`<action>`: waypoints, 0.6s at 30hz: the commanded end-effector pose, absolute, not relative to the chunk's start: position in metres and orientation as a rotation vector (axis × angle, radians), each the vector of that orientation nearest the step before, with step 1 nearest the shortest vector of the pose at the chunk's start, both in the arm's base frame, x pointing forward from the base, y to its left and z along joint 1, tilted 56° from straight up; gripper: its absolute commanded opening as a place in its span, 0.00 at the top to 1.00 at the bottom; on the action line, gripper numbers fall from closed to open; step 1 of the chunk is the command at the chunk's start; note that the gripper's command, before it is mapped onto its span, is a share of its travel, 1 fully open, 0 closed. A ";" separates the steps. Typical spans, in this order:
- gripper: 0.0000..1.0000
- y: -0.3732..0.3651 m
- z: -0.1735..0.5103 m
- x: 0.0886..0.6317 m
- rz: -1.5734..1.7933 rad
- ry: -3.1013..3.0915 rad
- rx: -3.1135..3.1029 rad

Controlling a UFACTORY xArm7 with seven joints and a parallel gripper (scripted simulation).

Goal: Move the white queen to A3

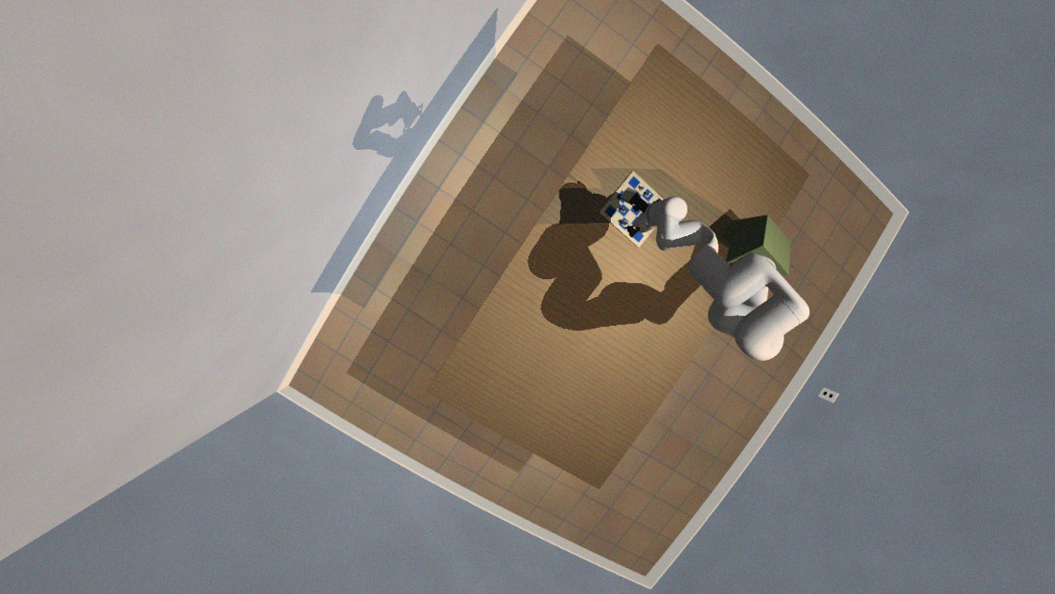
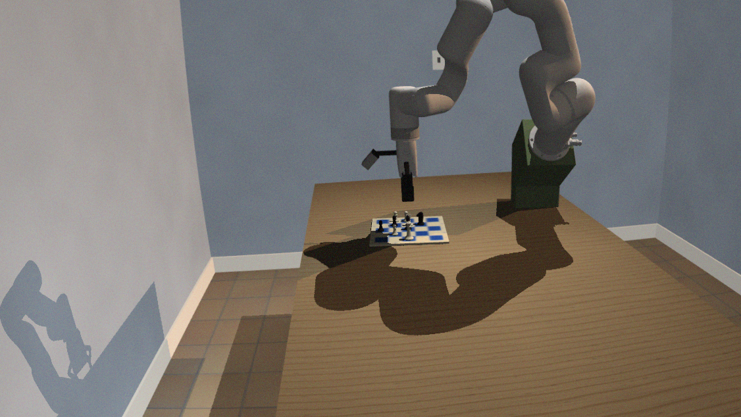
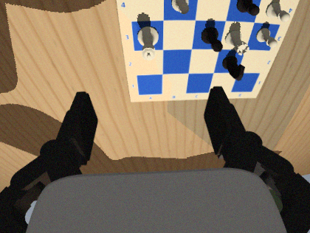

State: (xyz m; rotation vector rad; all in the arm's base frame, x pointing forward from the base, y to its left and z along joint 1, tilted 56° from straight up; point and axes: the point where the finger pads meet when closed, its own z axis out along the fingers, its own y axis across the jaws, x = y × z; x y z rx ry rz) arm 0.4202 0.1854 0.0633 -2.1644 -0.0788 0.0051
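The white queen [image 3: 147,37] [image 2: 408,231] stands upright on a blue square in the board's left column, beside the digit 3. The blue-and-cream chessboard [image 3: 176,60] [image 2: 436,233] [image 1: 633,180] lies on the wooden table. My gripper [image 3: 150,103] [image 2: 407,194] is open and empty. It hangs well above the board, over its near edge in the wrist view, clear of all pieces. Another white piece [image 3: 181,3] stands one row further, one column right. Several black pieces [image 3: 211,35] and white pieces [image 3: 265,35] stand on the right half of the board.
The arm's green pedestal [image 2: 534,175] [image 1: 760,236] stands at the table's back right. The arm throws a broad dark shadow over the board's near left corner and the table in front of it. In the top view the arm hides part of the board.
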 end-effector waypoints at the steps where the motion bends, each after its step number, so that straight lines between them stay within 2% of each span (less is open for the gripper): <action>1: 0.00 0.179 0.067 0.422 0.002 -0.076 -2.165; 18: 0.00 0.138 0.095 0.423 0.002 -0.076 -2.165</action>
